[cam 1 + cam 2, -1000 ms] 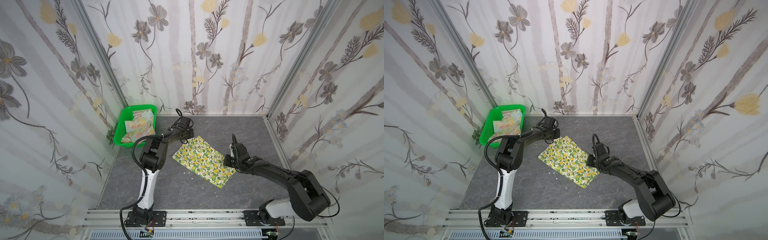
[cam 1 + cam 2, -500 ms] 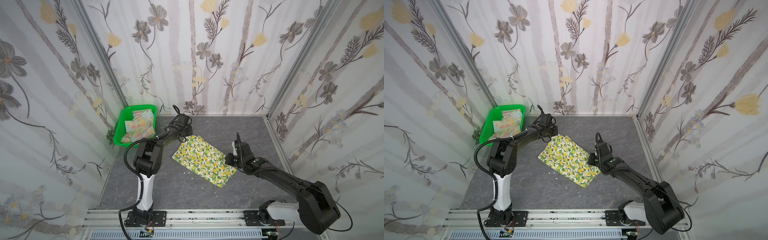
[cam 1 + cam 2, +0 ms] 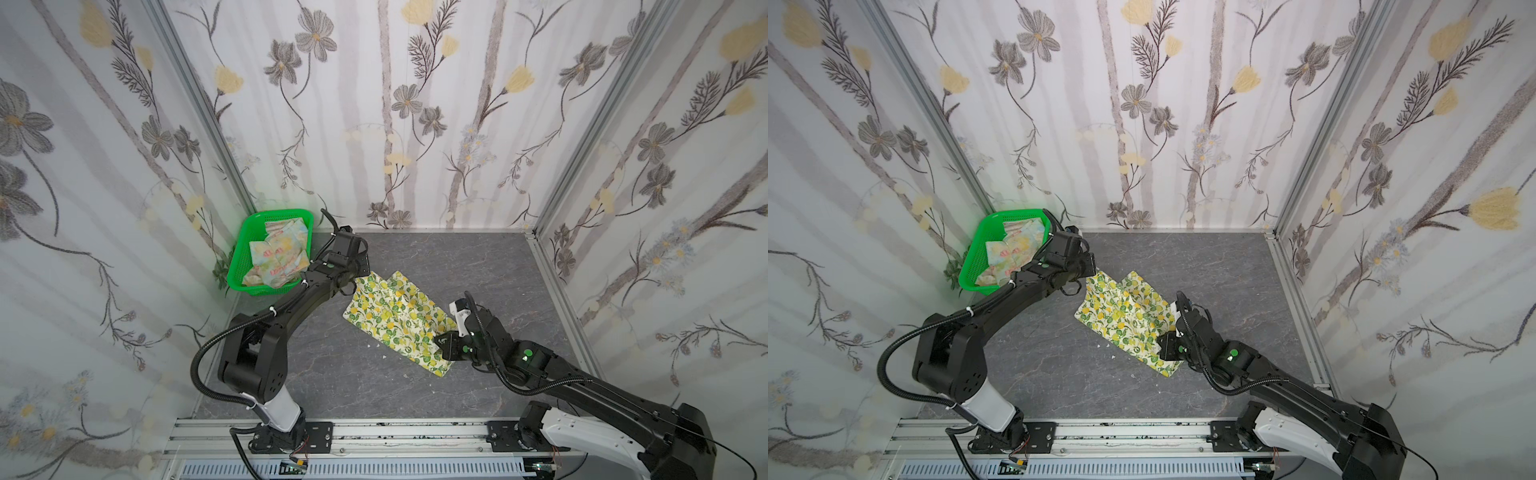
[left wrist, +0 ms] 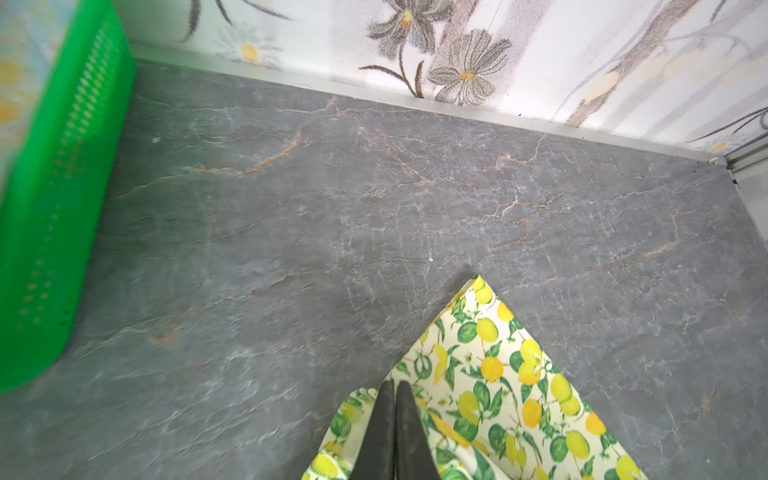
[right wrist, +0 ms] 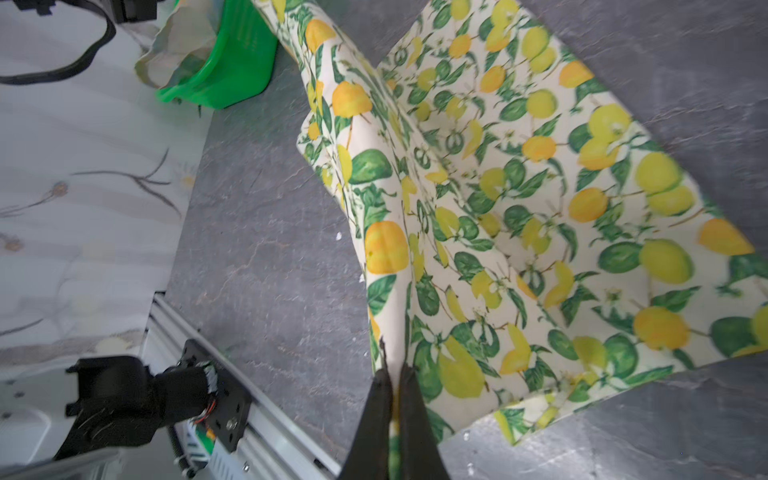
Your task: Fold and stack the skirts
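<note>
The cream lemon-print skirt [image 3: 395, 316] [image 3: 1121, 311] lies mid-table, with one edge raised into a ridge between my two grippers. At its far corner beside the basket, my left gripper [image 3: 365, 277] [image 4: 395, 384] is shut on the cloth [image 4: 519, 395]. My right gripper [image 3: 440, 338] [image 5: 392, 368] is shut on the lemon cloth [image 5: 540, 187] at its near right end, and fabric shows between the fingers. The pastel flowered skirt [image 3: 278, 255] [image 3: 1013, 249] sits crumpled in the basket.
A green perforated basket [image 3: 249, 232] [image 4: 50, 208] stands in the far left corner against the walls. Flowered wall panels close in three sides of the grey marbled tabletop [image 3: 457, 257]. A metal rail [image 3: 374, 432] runs along the front edge. Small white specks [image 3: 384, 356] lie near the skirt.
The lemon skirt lay flat a second ago. Both shut grippers have since lifted one edge, so a ridge now stands between them. The right gripper has risen and moved toward the front edge.
</note>
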Controlling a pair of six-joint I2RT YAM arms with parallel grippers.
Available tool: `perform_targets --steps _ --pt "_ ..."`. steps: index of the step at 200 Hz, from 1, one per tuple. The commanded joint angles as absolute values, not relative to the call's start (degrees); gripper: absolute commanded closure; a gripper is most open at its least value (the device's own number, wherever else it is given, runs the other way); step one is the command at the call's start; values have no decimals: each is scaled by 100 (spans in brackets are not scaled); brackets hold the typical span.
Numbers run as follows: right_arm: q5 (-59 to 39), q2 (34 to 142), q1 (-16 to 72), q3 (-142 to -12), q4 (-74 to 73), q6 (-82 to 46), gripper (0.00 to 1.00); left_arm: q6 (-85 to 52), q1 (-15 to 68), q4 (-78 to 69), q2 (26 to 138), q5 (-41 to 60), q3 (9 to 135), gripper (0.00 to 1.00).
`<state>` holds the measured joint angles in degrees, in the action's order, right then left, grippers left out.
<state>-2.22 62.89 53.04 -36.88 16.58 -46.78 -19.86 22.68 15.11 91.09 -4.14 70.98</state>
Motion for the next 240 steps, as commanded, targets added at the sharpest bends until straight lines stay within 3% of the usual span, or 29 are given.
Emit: perform_targets --steps 1,55,104,139,147,157,164,240 --pt "-145 6187 5809 -3661 1725 -5215 100 -2039 2235 1459 8464 -807 6734 100" --pt "-62 6475 6978 -3903 1483 -5677 100 -1910 2210 1520 7070 -1071 6237 100" --pt "476 5903 6828 -3338 1319 -6292 100 -2018 2215 1564 7883 -541 6730 100" --pt "431 5410 6334 -2965 1353 -6242 100 -2305 2215 1685 8164 -100 6275 100" --pt "436 5350 6290 -2941 1377 -6214 100 -2412 2215 1816 8097 -6 6068 91" --pt "449 5318 6254 -2944 1395 -6173 100 -2582 2215 2052 7945 3 5814 58" --pt "448 5333 6244 -2947 1407 -6149 100 -2665 2215 2231 7818 -19 5604 50" --pt "17 6105 5867 -3399 1389 -5698 100 -3726 2071 4068 6572 -93 4239 27"
